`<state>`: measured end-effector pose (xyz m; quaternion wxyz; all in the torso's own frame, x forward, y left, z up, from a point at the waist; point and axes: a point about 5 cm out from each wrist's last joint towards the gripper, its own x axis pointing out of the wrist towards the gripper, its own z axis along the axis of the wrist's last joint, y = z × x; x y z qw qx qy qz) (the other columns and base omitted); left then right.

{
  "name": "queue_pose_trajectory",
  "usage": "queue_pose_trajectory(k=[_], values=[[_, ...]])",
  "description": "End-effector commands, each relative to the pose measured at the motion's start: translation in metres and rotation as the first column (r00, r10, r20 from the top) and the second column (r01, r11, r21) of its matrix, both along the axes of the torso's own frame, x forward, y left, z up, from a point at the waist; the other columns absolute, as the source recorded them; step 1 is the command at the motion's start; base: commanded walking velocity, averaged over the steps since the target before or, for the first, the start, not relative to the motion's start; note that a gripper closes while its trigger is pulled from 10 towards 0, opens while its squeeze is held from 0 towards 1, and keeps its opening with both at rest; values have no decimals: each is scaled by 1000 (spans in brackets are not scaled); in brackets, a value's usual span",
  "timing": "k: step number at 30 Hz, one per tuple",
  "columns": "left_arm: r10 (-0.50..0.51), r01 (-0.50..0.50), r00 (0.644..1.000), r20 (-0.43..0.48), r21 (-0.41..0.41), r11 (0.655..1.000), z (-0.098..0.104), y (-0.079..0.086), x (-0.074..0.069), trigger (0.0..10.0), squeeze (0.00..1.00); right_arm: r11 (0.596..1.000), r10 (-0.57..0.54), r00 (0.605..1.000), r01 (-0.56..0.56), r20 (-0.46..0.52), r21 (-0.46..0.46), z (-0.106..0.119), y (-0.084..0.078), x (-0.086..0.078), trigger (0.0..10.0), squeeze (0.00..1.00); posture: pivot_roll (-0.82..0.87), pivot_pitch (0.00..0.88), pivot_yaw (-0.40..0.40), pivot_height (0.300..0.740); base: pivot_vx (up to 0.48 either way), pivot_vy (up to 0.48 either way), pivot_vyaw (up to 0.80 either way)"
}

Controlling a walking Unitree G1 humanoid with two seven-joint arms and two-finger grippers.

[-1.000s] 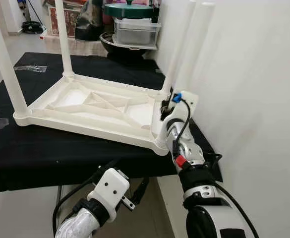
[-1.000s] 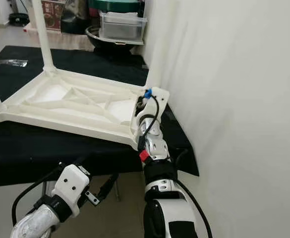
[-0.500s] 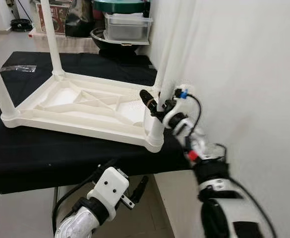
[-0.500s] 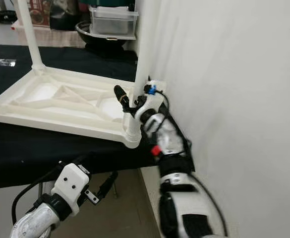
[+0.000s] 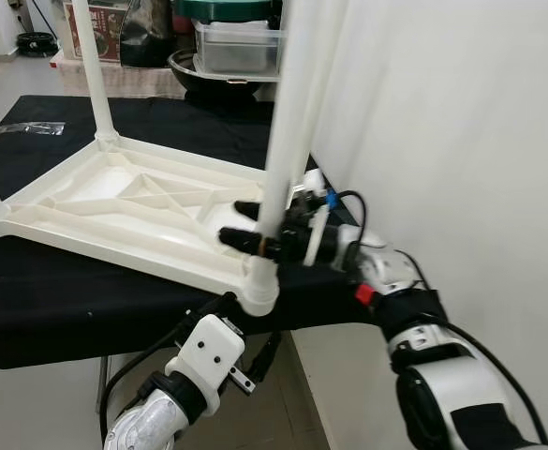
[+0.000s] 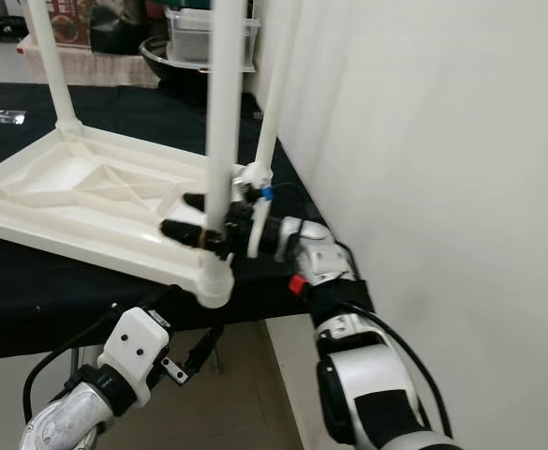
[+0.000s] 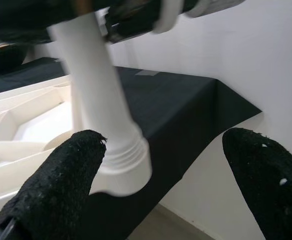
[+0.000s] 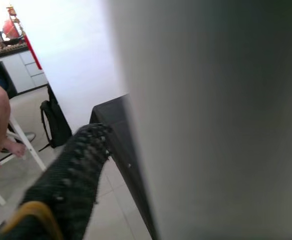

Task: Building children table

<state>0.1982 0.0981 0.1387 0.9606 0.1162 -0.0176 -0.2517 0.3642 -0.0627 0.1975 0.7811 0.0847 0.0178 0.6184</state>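
Left eye view puts the white children's table (image 5: 142,211) upside down on a black-draped work surface (image 5: 58,300), its ribbed underside facing up and its legs rising from the corners. The right gripper (image 5: 252,228) reaches in from the right, close to the white wall (image 5: 461,122), and its two black fingers sit on either side of the near-right leg (image 5: 288,131) just above the corner socket (image 5: 259,286), seemingly pinching the post (the right wrist view, with pale leg pressed up beside one knurled finger (image 8: 71,175), agrees). A far leg (image 5: 88,70) stands at the back left corner and another rises beside the wall behind the held one. The left gripper (image 7: 160,195) hovers just off the near edge of the surface, fingers spread wide and holding nothing, looking at the same socket. The step in hand looks like seating this last leg. Next calls for keeping the post upright and pressing or twisting it down until it bottoms out, while the light tabletop is kept from sliding toward the near edge.
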Motion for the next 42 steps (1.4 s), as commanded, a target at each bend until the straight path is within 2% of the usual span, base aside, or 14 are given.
queue_pose_trajectory(k=[1, 11, 13, 15, 16, 18, 20, 24, 28, 29, 35, 36, 41, 42], values=[[-9, 9, 1000, 3, 2, 1000, 0, -2, -2, 10000, 0, 1000, 11, 1000, -11, 28, -7, 6, 4, 1, 1843, 0, 170, 0, -144, 740, 0, 0, 0], [-8, 8, 1000, -1, 0, 1000, -3, -5, -5, 10000, 0, 892, -451, 892, 451, -21, 6, -3, -6, 21, 0, 0, 159, 0, -150, 740, 0, 0, 0], [-6, 6, 1000, 0, 0, 1000, -3, -5, -4, 10000, 0, 806, -591, 805, 592, -58, -8, -8, -14, 27, 0, 0, 158, 0, -150, 740, 0, 0, 0], [-1, 1, 1000, 1, 4, 1000, -3, -4, -4, 10000, 0, 505, -862, 496, 857, -108, -101, -25, -38, 31, 0, 0, 146, 0, -147, 740, 0, 0, 0], [-1, 1, 1000, 1, 4, 1000, -3, -4, -4, 10000, 0, 505, -862, 496, 857, -108, -101, -25, -38, 31, 0, 0, 146, 0, -147, 740, 0, 0, 0], [3, -3, 1000, 1, 7, 1000, -4, -3, -4, 10000, 0, 263, -964, 249, 951, -97, -164, -38, -56, 24, 0, 0, 143, 0, -146, 740, 0, 0, 0], [3, -3, 1000, 1, 7, 1000, -4, -3, -4, 10000, 0, 263, -964, 249, 951, -97, -164, -38, -56, 24, 0, 0, 143, 0, -146, 740, 0, 0, 0], [-1, 1, 1000, 0, 14, 1000, -5, -4, -5, 10000, 0, 46, -980, 7, 981, -199, -189, -50, -54, 6, 0, 0, 151, 0, -146, 740, 0, 0, 0], [-1, 1, 1000, -1, 14, 1000, -5, -4, -5, 10000, 0, 41, -972, -5, 981, -233, -189, -50, -48, 4, 0, 0, 151, 0, -146, 740, 0, 0, 0], [-1, 1, 1000, -1, 15, 1000, -5, -4, -5, 10000, 0, 85, -966, 39, 982, -254, -170, -47, -36, 3, 10000, 1000, 148, 0, -145, 740, 0, 0, 0], [-3, 3, 1000, -2, 15, 1000, -6, -4, -4, 10000, 0, 256, -934, 235, 966, -268, -43, -32, -11, 4, 10000, 922, 142, 0, -150, 740, 0, 0, 0], [-4, 4, 1000, -1, 14, 1000, -6, -5, -4, 10000, 0, 311, -906, 295, 950, -305, -4, -26, -9, 6, 10000, 0, 141, 0, -152, 740, 0, 0, 0], [-4, 4, 1000, 0, 15, 1000, -6, -5, -4, 10000, 0, 396, -863, 392, 917, -318, 56, -17, -10, 9, 10000, 0, 138, 0, -151, 740, 0, 0, 0], [-4, 4, 1000, 0, 16, 1000, -6, -5, -4, 10000, 0, 487, -802, 497, 865, -331, 118, -9, -9, 9, 10000, 0, 137, 0, -152, 740, 0, 0, 0]])
